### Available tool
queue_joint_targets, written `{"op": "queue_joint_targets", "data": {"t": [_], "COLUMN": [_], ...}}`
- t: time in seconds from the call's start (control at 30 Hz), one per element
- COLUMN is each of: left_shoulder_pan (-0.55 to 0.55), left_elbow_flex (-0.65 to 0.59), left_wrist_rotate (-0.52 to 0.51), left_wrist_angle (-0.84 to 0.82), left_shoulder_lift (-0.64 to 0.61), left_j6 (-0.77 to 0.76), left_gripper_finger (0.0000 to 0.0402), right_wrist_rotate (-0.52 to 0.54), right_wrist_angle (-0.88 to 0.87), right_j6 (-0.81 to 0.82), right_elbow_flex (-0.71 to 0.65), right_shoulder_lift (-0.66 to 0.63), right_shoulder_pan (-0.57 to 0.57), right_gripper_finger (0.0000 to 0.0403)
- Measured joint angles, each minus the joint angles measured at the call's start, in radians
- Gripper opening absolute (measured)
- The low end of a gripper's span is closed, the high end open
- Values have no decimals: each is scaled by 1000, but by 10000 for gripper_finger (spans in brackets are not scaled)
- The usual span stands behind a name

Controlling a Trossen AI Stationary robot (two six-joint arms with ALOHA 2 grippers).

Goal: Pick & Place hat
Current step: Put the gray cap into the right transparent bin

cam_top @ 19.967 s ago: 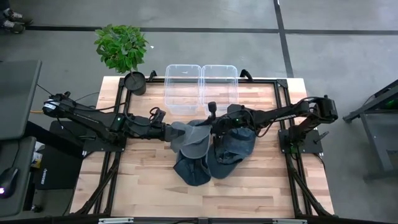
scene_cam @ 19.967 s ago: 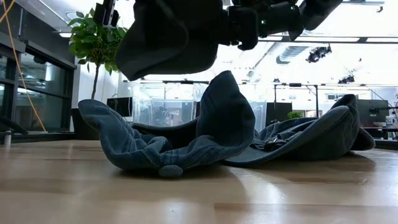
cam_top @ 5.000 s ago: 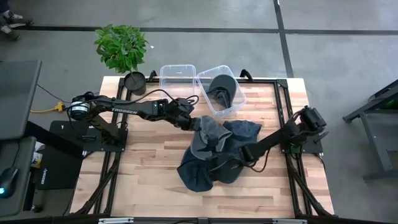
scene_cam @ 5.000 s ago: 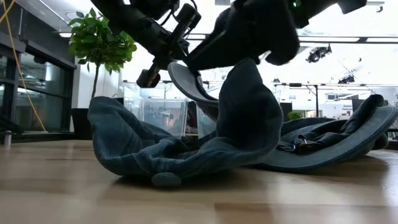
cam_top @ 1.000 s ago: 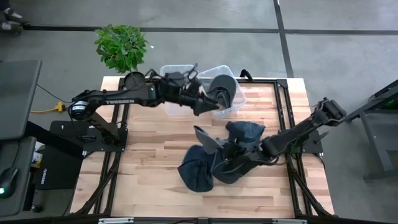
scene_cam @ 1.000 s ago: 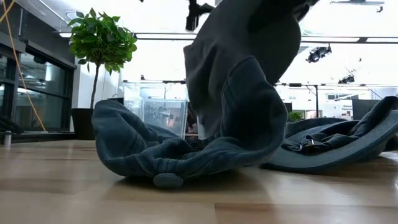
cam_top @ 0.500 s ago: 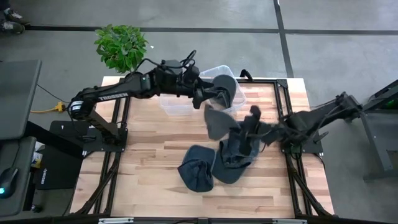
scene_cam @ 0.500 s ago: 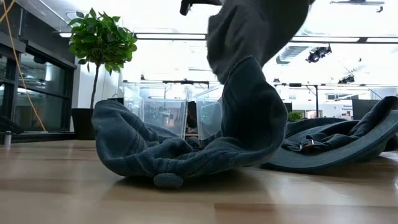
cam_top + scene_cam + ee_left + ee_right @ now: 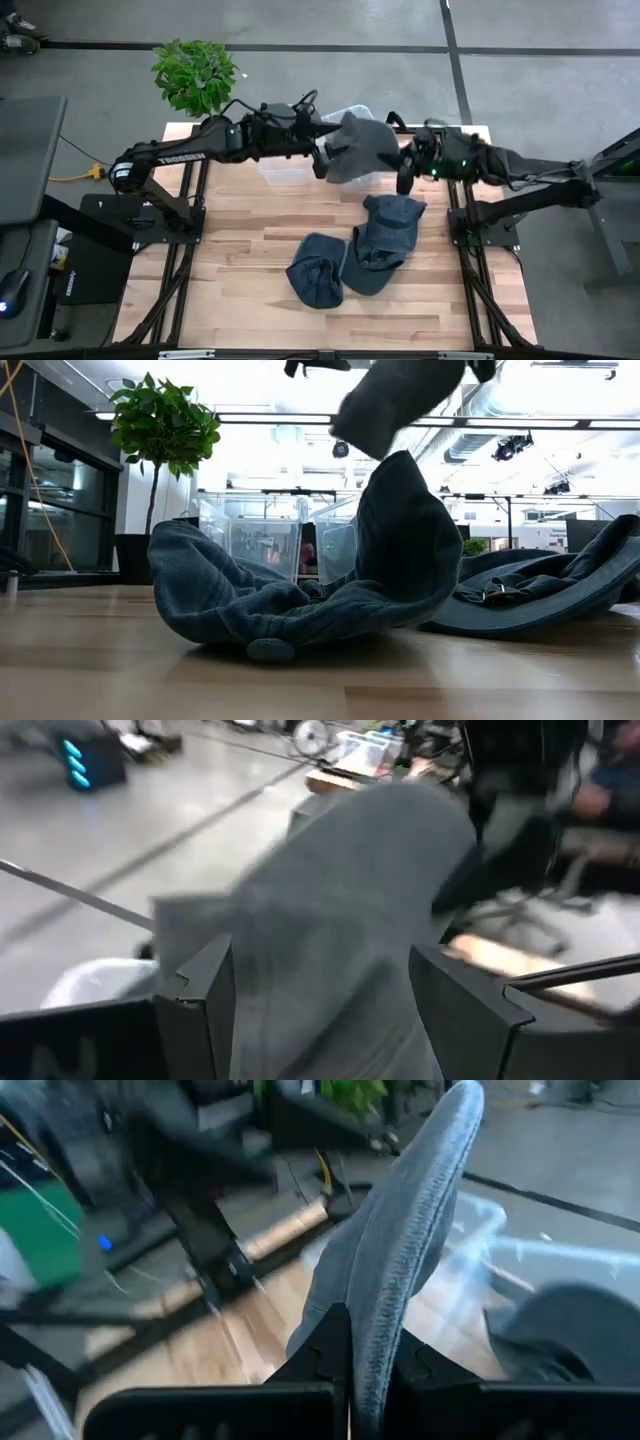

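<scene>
A grey hat (image 9: 360,148) hangs in the air over the right clear bin (image 9: 352,112) at the table's far edge; it also shows at the top of the low view (image 9: 400,400). My right gripper (image 9: 402,165) is shut on it, coming from the table's right. My left gripper (image 9: 322,155) is open, with one finger (image 9: 210,990) on either side of the hat (image 9: 340,910); I cannot tell whether they touch it. Two blue denim hats (image 9: 385,240) (image 9: 315,272) lie on the table, crowns down. Another dark hat (image 9: 560,1320) sits in a bin. My right gripper pinches the hat's brim edge (image 9: 372,1342) between its two fingers. The fingers come roughly level from the table's right. The brim stands on edge beyond the fingertips, and the hat is lifted clear of the table and above the bin.
A second clear bin (image 9: 280,168) stands left of the first, partly under my left arm. A potted plant (image 9: 197,80) stands at the far left corner. Bare wood lies toward the near edge and the left side.
My right gripper has lifted the grey hat off the pile of hats and carried it up and toward the far edge, to above the right bin, between my left gripper's fingers. The two denim hats stayed on the table. My left gripper has also moved up and toward the far edge.
</scene>
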Motion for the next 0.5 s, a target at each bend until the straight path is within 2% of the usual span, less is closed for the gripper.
{"op": "queue_joint_targets", "data": {"t": [0.27, 0.4, 0.5], "left_shoulder_pan": [-127, -178, -200], "left_elbow_flex": [0, 1, -7], "left_wrist_rotate": [-392, -601, -710], "left_wrist_angle": [1, 31, 22], "left_shoulder_lift": [0, 34, 69], "left_j6": [310, 460, 619], "left_gripper_finger": [222, 222, 222], "right_wrist_rotate": [-254, -338, -369], "right_wrist_angle": [217, 314, 393], "right_j6": [23, 61, 100], "right_elbow_flex": [0, 0, 0], "right_shoulder_lift": [8, 8, 13], "right_shoulder_pan": [-238, -315, -358], "right_gripper_finger": [4, 4, 4]}}
